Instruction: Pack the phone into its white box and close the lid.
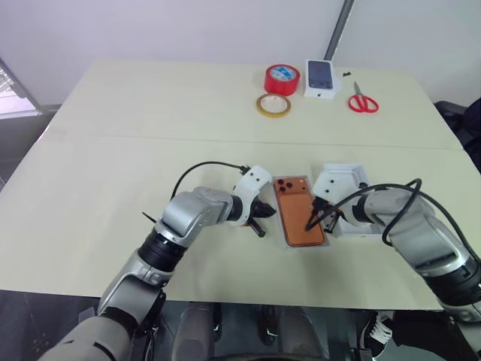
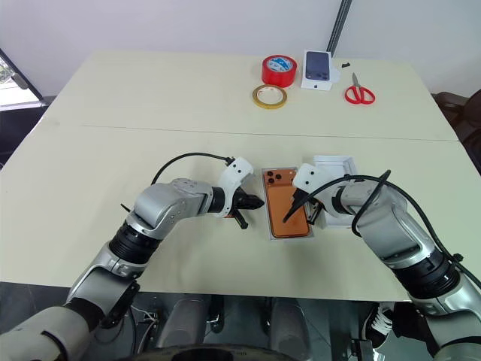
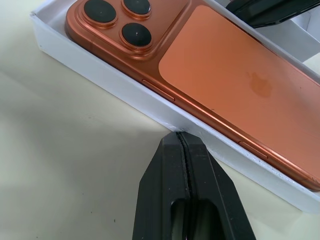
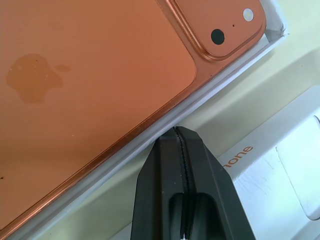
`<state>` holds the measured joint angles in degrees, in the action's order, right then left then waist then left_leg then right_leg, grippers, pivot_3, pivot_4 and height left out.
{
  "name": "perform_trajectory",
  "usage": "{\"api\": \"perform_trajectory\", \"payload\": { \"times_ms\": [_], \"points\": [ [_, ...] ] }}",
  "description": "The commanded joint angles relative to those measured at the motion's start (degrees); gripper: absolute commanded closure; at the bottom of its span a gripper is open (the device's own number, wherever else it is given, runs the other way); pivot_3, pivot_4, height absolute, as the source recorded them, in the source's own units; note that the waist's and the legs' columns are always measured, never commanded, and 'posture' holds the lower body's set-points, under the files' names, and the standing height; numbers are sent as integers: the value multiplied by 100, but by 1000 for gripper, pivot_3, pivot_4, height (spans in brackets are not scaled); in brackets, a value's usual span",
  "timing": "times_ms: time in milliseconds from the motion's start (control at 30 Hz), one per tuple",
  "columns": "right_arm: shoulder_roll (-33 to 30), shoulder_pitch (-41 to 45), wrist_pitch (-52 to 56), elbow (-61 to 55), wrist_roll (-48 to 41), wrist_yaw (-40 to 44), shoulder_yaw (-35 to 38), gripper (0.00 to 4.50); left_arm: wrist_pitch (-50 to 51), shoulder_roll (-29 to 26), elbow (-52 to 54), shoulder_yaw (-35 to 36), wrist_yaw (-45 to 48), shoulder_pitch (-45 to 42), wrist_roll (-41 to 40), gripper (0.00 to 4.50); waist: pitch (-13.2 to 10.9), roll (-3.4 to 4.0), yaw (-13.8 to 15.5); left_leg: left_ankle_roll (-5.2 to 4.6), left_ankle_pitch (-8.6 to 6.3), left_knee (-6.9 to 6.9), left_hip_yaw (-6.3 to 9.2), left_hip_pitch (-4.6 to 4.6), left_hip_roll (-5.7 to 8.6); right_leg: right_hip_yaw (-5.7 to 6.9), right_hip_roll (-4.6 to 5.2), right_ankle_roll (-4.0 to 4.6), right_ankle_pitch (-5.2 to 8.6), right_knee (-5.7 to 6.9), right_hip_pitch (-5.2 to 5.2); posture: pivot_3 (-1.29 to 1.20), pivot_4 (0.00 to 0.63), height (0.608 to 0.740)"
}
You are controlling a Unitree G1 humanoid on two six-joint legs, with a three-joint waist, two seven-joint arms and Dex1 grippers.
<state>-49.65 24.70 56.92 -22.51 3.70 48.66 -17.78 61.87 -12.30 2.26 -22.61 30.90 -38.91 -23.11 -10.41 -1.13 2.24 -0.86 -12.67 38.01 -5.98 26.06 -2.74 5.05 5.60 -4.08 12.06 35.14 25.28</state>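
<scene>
Near the bench's front edge, the phone [image 1: 299, 210] lies back up inside the white box [image 3: 150, 102], its camera lenses toward the far edge. Both grippers are fully closed and hold nothing: the left gripper [image 1: 261, 216] rests its tips against the box's left wall, the right gripper [image 1: 310, 223] against its right wall. Just right of the box lies the lid [image 1: 347, 180].

We held both arms low and bent inward, wrists angled down toward each other. Our left pincer [image 1: 260, 218] had its two black fingers pressed flat together, tips pointing forward and to the right. Our right pincer [image 1: 313, 220] was likewise closed tight, empty, tilted steeply down and pointing to the left.
</scene>
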Motion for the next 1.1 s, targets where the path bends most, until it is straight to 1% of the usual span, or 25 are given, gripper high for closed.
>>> {"api": "perform_trajectory", "payload": {
  "times_ms": [33,267,367,433,500,567,600,667,700,733,767,800,833,967,1100],
  "points": [
    [4,45,-214,-263,-148,126,-68,4500,-70,234,71,24,125,-64,-71,4464,0,0,-1,0,0,0,0,0,0,0,0,0,0,0,0,0,150,730],
    [-246,145,-349,-154,-211,259,239,4500,-51,133,175,206,63,18,-18,4464,0,0,-9,0,0,1,-1,1,0,0,-1,0,0,3,2,0,150,730],
    [-407,270,-226,-232,-529,484,679,4500,-62,0,330,389,50,101,-44,4464,-1,2,-12,0,0,1,-1,1,0,-1,-1,-1,0,5,3,0,150,730],
    [-512,304,-211,-240,-639,555,816,4500,-66,-52,394,493,10,149,-43,4464,-2,2,-13,0,0,1,-1,1,0,-1,-2,-1,0,7,4,0,150,730],
    [-515,443,106,-179,-913,632,1078,4500,-189,-187,601,726,50,274,-92,4464,-2,2,-25,0,0,2,-1,1,-1,0,-3,-1,0,8,4,0,150,730],
    [-458,574,637,-94,-1271,724,1316,3972,-538,-346,870,885,144,458,-70,4500,-2,2,-35,0,0,1,0,1,-3,-1,-3,-1,-1,9,4,0,150,730],
    [-467,600,839,-63,-1388,736,1362,3607,-832,-433,993,905,189,559,9,4500,-1,4,-40,0,0,1,-1,1,-4,-1,-4,0,-1,10,6,0,150,730],
    [-526,620,1196,-26,-1530,681,1379,2660,-1232,-656,1207,939,358,745,73,4500,-1,4,-29,0,0,1,0,1,-6,-1,-4,1,-1,12,6,0,150,730],
    [-497,678,1441,24,-1578,580,1402,2114,-1404,-771,1310,1008,472,841,40,4500,-1,4,-25,0,0,1,-1,1,-6,-1,-3,1,-1,12,5,0,150,730],
    [-463,746,1665,85,-1629,491,1425,1548,-1517,-866,1388,1076,584,916,-25,4500,-1,4,-16,0,0,2,-2,1,-6,-1,-2,2,-1,11,6,0,150,730],
    [-424,820,1869,147,-1690,419,1452,1107,-1604,-946,1451,1143,689,979,-94,4500,-1,5,-15,0,0,2,-2,1,-5,-1,0,2,-1,11,6,0,150,730],
    [-341,934,2150,232,-1767,331,1499,501,-1737,-1051,1525,1222,838,1068,-161,4500,-1,5,-17,0,0,3,-3,2,-4,-1,2,2,-1,11,7,0,150,730],
    [-237,1071,2468,347,-1849,244,1555,59,-1911,-1182,1599,1269,993,1170,-166,4500,0,6,-22,1,0,5,-4,2,-4,-2,3,3,-2,11,7,0,150,730],
    [180,1481,3400,894,-1930,-285,1752,59,-2558,-1554,1730,1319,1379,1549,-49,4500,0,9,-53,1,-1,3,-4,3,-6,-3,2,4,-2,11,9,0,150,730],
    [454,1619,3558,1386,-2035,-744,1861,59,-2614,-1690,1877,1336,1547,1784,-190,4500,1,10,-30,0,-1,4,-5,8,-5,-2,2,4,-2,10,10,0,150,730]
  ]
}}
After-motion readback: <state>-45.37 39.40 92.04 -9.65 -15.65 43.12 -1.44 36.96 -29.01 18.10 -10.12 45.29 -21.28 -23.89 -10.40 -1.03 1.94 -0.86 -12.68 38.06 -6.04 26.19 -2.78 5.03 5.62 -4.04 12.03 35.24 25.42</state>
